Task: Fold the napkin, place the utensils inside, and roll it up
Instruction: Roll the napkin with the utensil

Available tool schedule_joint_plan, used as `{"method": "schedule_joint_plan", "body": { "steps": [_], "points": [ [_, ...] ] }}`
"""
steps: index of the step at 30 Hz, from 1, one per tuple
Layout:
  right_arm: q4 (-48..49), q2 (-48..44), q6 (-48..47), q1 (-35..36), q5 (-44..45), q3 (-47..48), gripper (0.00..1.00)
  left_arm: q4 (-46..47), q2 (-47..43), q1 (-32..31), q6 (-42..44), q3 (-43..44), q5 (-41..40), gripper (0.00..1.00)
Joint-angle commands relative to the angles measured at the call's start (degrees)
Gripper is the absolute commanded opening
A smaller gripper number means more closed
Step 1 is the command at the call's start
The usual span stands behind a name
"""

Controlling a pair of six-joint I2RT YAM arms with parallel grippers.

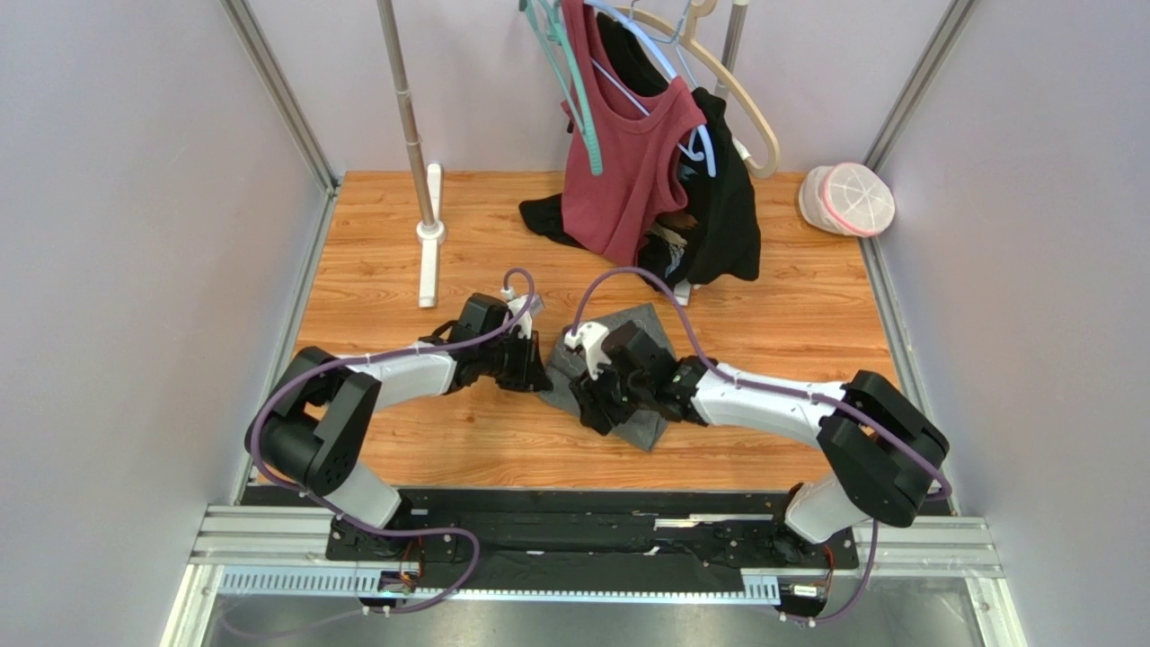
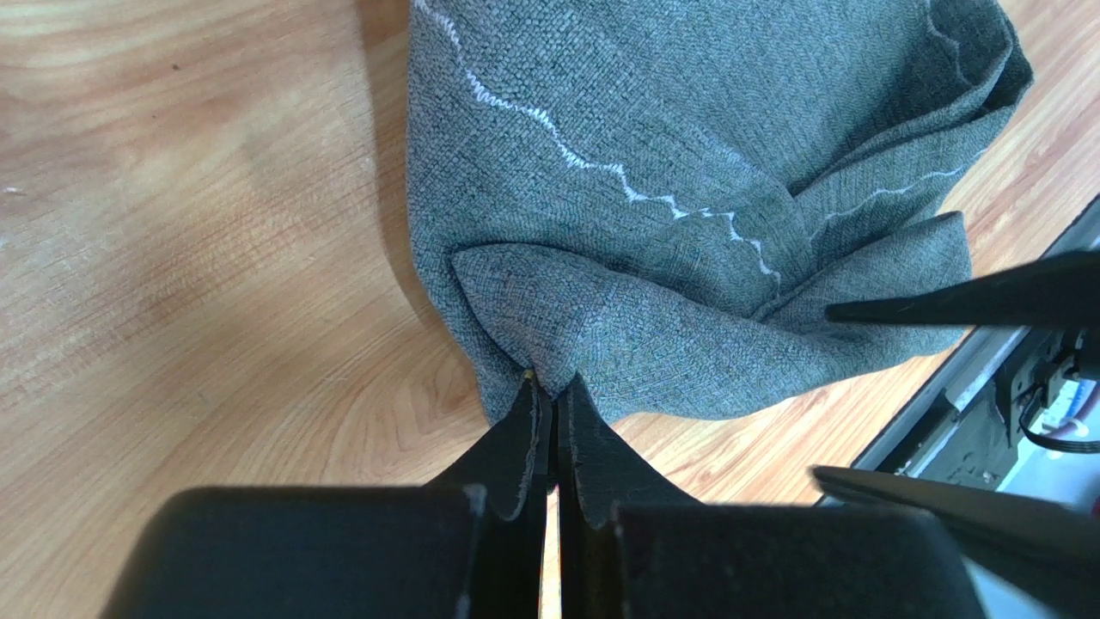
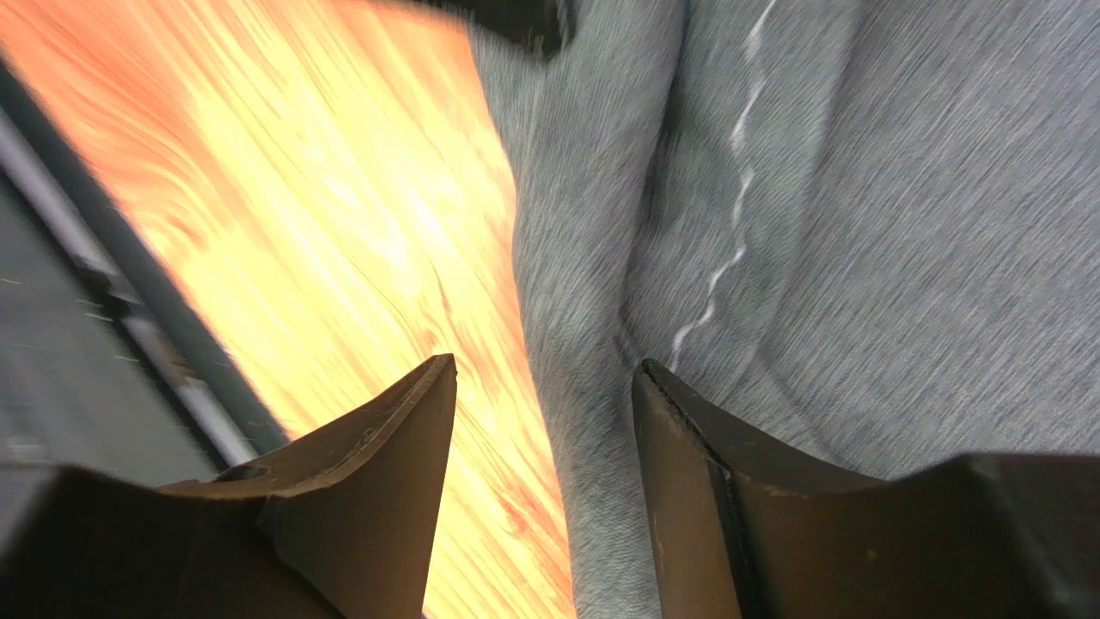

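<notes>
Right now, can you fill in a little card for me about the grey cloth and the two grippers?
cloth: dark grey felt-like napkin with a pale stitched border, bunched into folds
resting on: wooden table
left gripper: shut, pinching the napkin's near edge
right gripper: open, jaws either side of a napkin fold
behind: maroon top and black garment on hangers

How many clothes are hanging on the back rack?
2: a maroon tank top in front, and a black garment behind it to the right. More could be hidden behind them.
</notes>
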Motion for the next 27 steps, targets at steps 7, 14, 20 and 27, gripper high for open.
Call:
{"method": "schedule_joint_plan", "body": {
  "steps": [7, 14, 20, 27],
  "points": [
    [8.74, -3.53, -6.32, 12.53, 27.35, -5.06, 0.56, -5.32, 1.03, -0.03, -0.71, 3.09, 1.0, 0.0],
    [7.96, -4.94, -9.23, 15.78, 31.95, -3.48, 0.56, -6.37, 1.12, -0.03, -0.44, 3.53, 0.91, 0.0],
    [8.83, -5.2, -10.38, 17.54, 29.75, -3.56, 0.55, -7.17, 1.47, -0.03, -0.53, 3.97, 0.82, 0.0],
    [9.36, -3.62, -10.82, 17.72, 27.81, -3.48, 0.54, -7.69, 1.65, -0.03, -0.62, 4.32, 0.91, 0.0]
  ]
}}
